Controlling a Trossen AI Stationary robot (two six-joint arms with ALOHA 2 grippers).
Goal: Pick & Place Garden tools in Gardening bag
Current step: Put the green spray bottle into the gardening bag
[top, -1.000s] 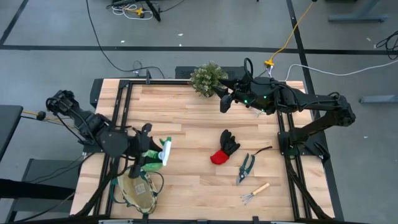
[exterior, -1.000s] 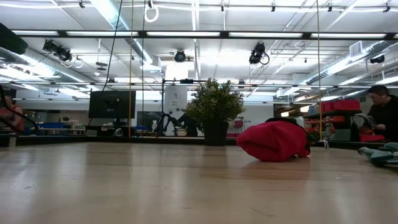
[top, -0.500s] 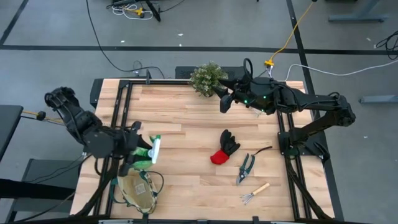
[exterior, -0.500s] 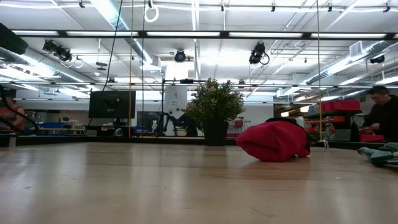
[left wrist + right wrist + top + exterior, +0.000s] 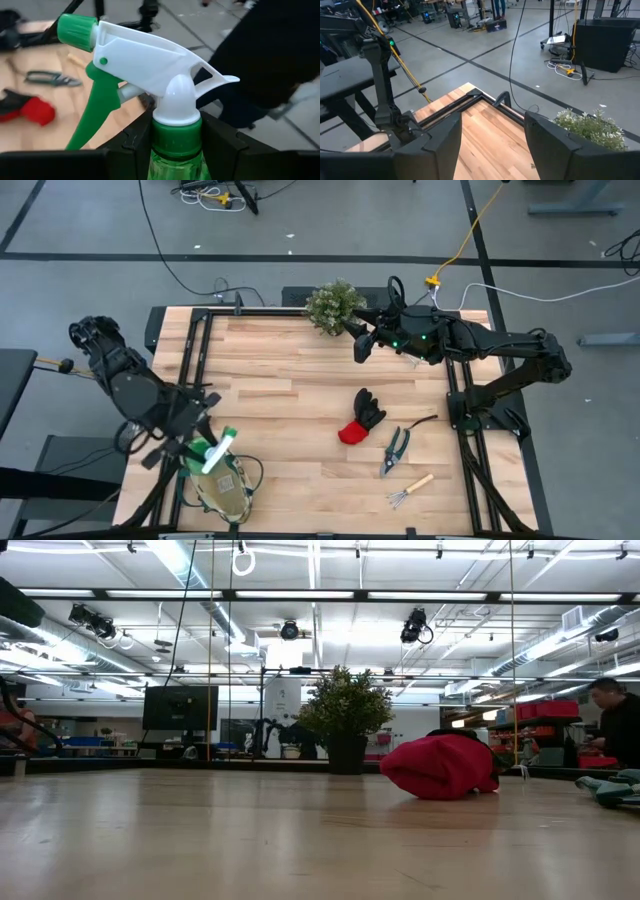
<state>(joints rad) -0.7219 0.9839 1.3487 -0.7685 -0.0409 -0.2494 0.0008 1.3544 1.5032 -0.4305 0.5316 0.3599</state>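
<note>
The green spray bottle (image 5: 214, 452) is gripped by the left end effector (image 5: 196, 448) directly above the gardening bag (image 5: 226, 490) at the surface's (image 5: 300, 380) near left corner. The right end effector (image 5: 360, 346), its fingers parted and empty, is held beside the potted plant (image 5: 332, 304).

Grey concrete floor (image 5: 90, 240) with trailing cables, bright ceiling strip lights (image 5: 190, 565), dark monitor (image 5: 180, 707) behind

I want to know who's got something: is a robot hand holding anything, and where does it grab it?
The left gripper holds the spray bottle by its neck. The right gripper holds nothing.
</note>
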